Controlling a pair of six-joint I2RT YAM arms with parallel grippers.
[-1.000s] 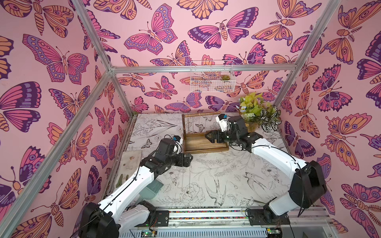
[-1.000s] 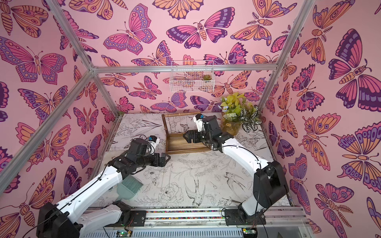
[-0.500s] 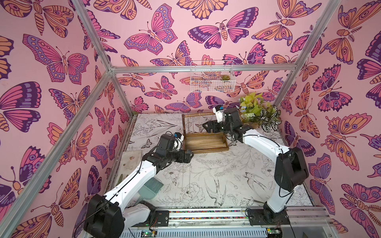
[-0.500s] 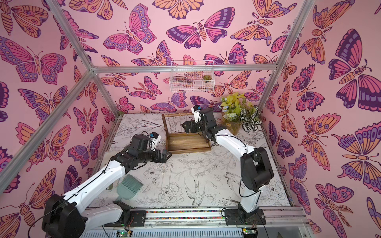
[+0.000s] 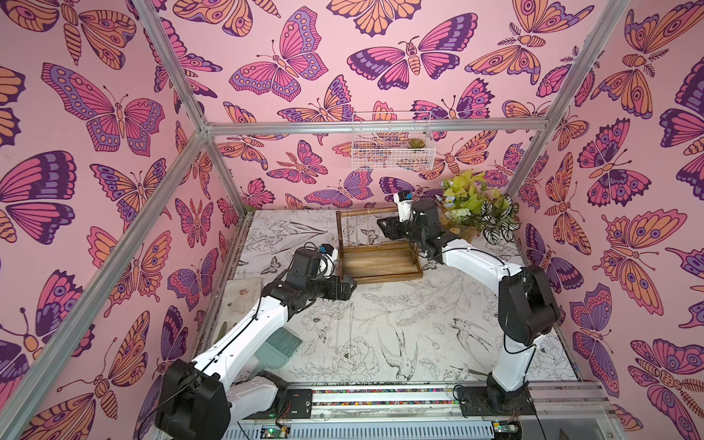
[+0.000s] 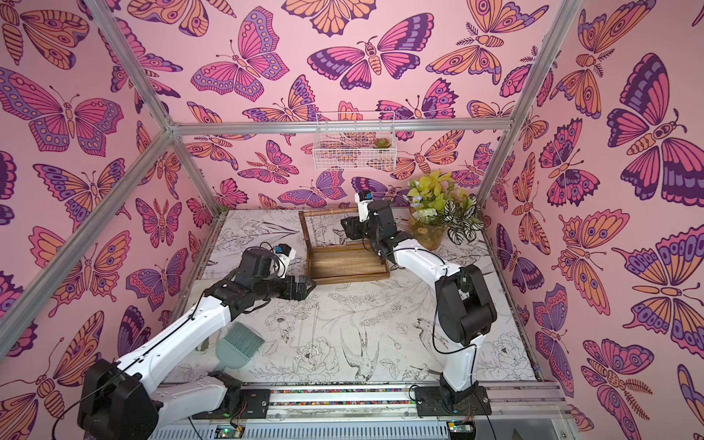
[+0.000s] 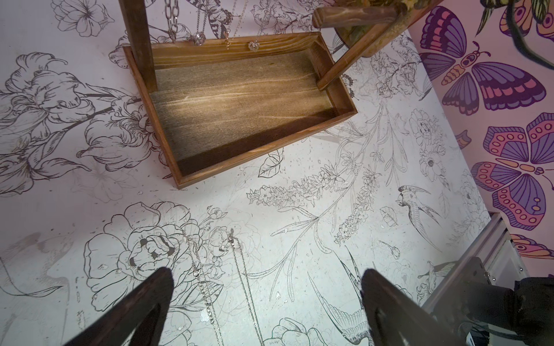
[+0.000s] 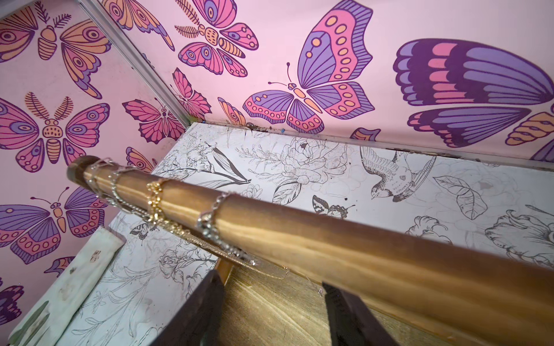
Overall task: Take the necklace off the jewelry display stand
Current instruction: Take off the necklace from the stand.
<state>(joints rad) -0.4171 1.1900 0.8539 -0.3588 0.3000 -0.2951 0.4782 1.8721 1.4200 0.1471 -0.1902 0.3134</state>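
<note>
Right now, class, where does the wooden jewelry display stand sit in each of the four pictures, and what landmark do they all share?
In a top view: jewelry display stand at the table's far middle, between the arms.
In a top view: the stand there too, near the potted plant.
Left wrist: its tray, beyond the open left hand.
Right wrist: its crossbar, draped with necklaces, past the right hand.
Shared landmark: the flower-and-bird table sheet.

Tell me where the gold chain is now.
In the right wrist view, the gold chain is draped over the stand's crossbar, between silver chains, toward the bar's left end.
</note>
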